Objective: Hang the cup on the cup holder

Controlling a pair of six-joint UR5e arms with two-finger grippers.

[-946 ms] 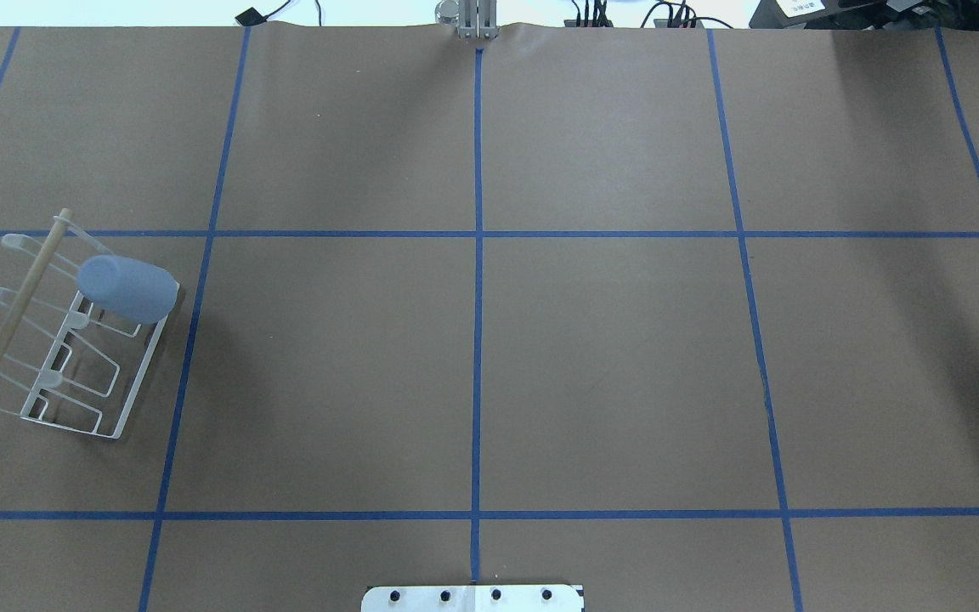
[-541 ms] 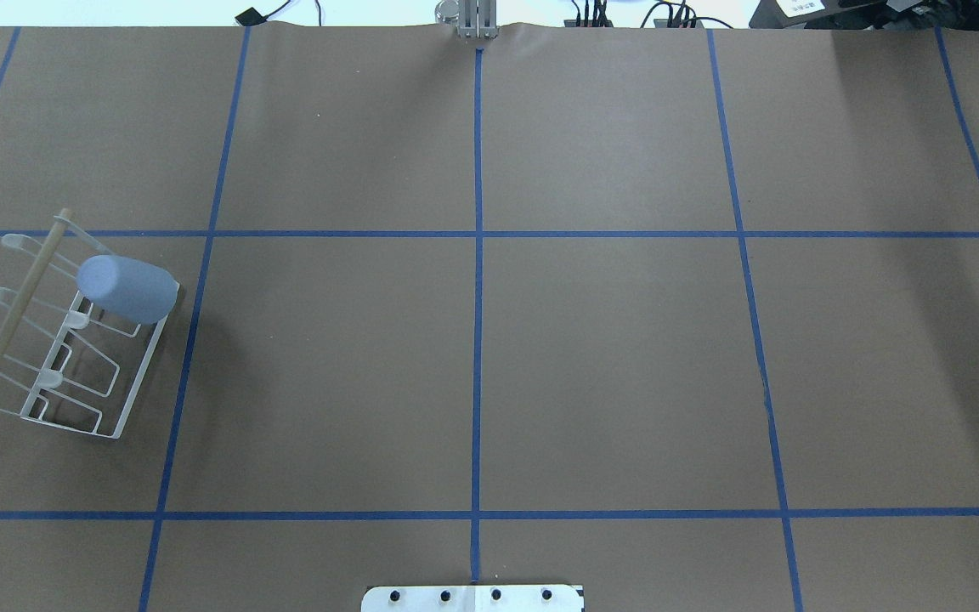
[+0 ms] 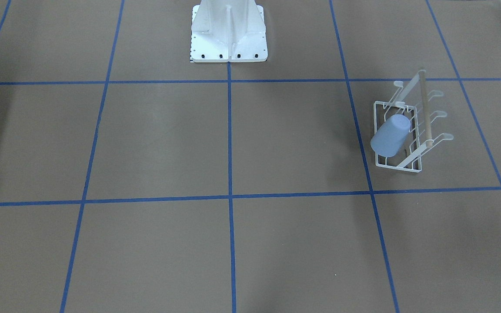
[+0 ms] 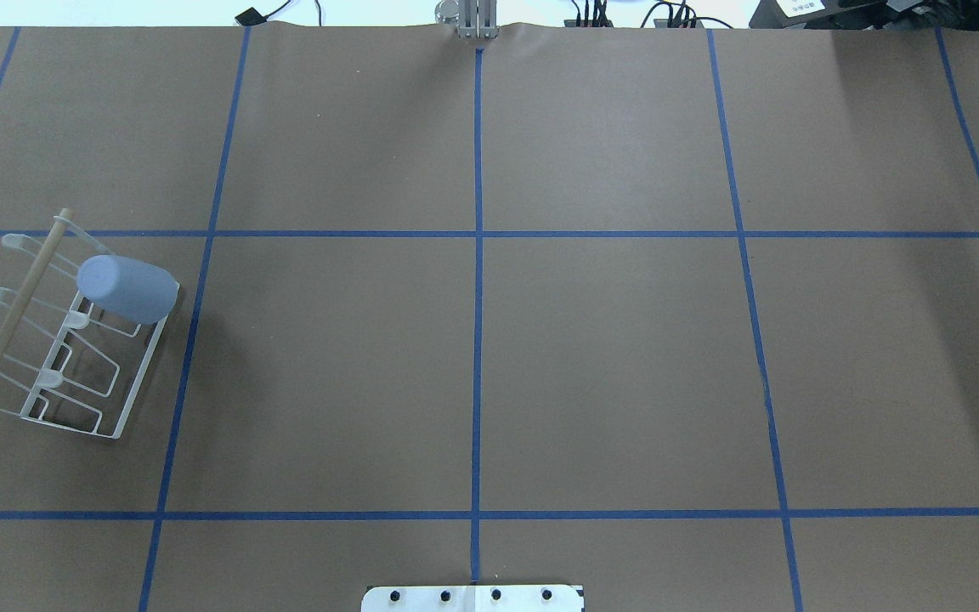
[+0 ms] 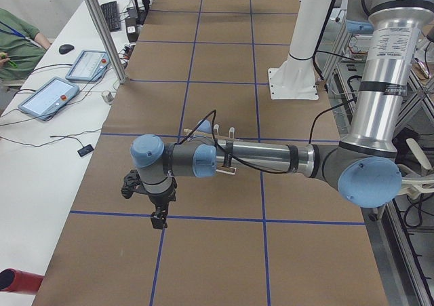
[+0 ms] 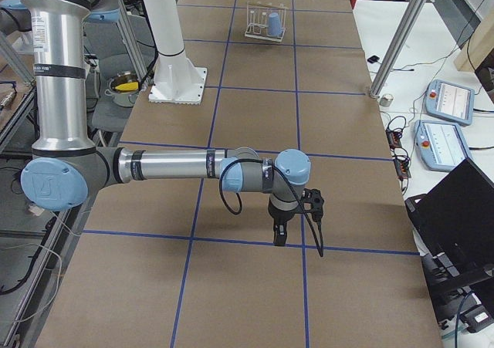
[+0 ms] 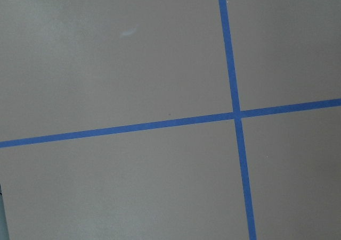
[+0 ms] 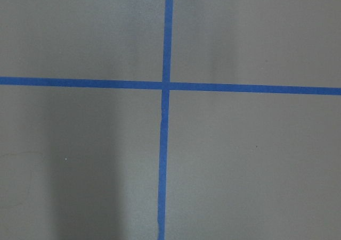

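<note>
The pale-blue cup (image 4: 128,289) sits tilted, mouth down, over a prong at the far end of the white wire cup holder (image 4: 139,376), below its wooden rod (image 4: 18,306). Both stand at the table's left side, and show in the front-facing view as cup (image 3: 390,135) and cup holder (image 3: 424,114). My left gripper (image 5: 158,219) hangs over the table away from the cup holder, seen only in the exterior left view. My right gripper (image 6: 279,236) hangs over the table's far right, seen only in the exterior right view. I cannot tell whether either is open or shut. Both wrist views show only brown paper and blue tape.
The white robot pedestal (image 3: 228,39) stands at the table's middle edge. Blue tape lines (image 4: 478,340) grid the brown table. A side table holds tablets (image 5: 47,96), and a laptop (image 6: 455,209) sits beyond the right end. A person (image 5: 13,45) sits at the far left.
</note>
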